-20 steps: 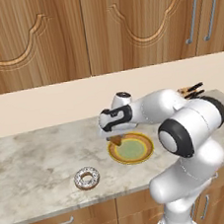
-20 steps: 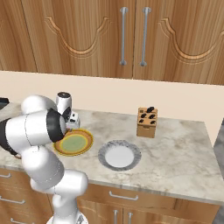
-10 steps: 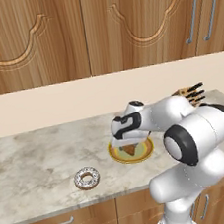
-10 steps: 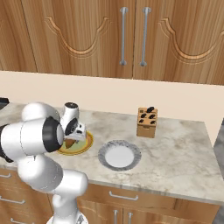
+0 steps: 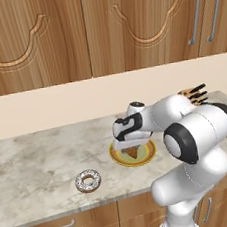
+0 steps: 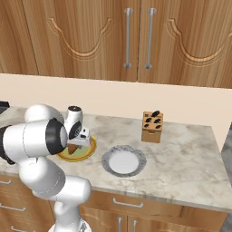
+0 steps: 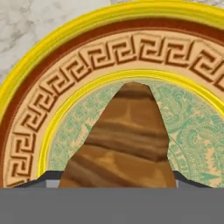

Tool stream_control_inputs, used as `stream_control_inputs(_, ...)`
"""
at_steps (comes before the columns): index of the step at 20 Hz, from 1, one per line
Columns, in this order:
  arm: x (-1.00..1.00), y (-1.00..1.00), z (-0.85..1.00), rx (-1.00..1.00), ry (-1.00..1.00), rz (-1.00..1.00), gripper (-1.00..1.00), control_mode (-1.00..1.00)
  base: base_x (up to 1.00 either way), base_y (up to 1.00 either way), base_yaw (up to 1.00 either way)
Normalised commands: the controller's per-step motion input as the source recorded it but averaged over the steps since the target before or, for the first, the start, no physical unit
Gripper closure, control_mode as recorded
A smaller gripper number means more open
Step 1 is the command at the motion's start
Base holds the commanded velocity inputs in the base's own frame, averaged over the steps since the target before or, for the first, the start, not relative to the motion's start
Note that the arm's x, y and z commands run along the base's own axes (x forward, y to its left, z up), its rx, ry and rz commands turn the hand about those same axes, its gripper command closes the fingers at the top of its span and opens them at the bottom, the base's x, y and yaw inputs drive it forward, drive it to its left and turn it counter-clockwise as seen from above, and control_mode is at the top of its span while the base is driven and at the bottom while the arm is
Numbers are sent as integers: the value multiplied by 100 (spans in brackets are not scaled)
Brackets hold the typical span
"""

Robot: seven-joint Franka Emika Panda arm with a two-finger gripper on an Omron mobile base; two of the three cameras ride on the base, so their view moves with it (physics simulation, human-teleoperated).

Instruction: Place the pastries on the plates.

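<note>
Tool (image 5: 131,146) has dropped low over the yellow-rimmed plate (image 5: 147,155), still clamped on the croissant (image 7: 124,140), now just above the green centre. Release looks next. Iced doughnut (image 5: 87,181) waits near the bench's front edge; white plate (image 6: 123,161) bare.

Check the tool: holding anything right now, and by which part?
The tool holds the brown croissant by its near end between the fingers, over the yellow-rimmed plate.
</note>
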Motion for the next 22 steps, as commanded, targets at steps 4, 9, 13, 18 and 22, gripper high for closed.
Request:
stream_control_inputs(4, -21, -9, 0, 0, -20, 0, -100, -100, 0, 0, 0)
stream_control_inputs(9, 0, 0, 31, 0, -9, 0, -100, -100, 0, 0, 0)
stream_control_inputs(13, 8, 0, 18, -4, -20, 1, -100, -100, 0, 0, 0)
stream_control_inputs(18, -21, 14, 56, -4, -24, 6, -100, -100, 0, 0, 0)
stream_control_inputs(22, -43, 33, 47, 0, -2, 9, -100, -100, 0, 0, 0)
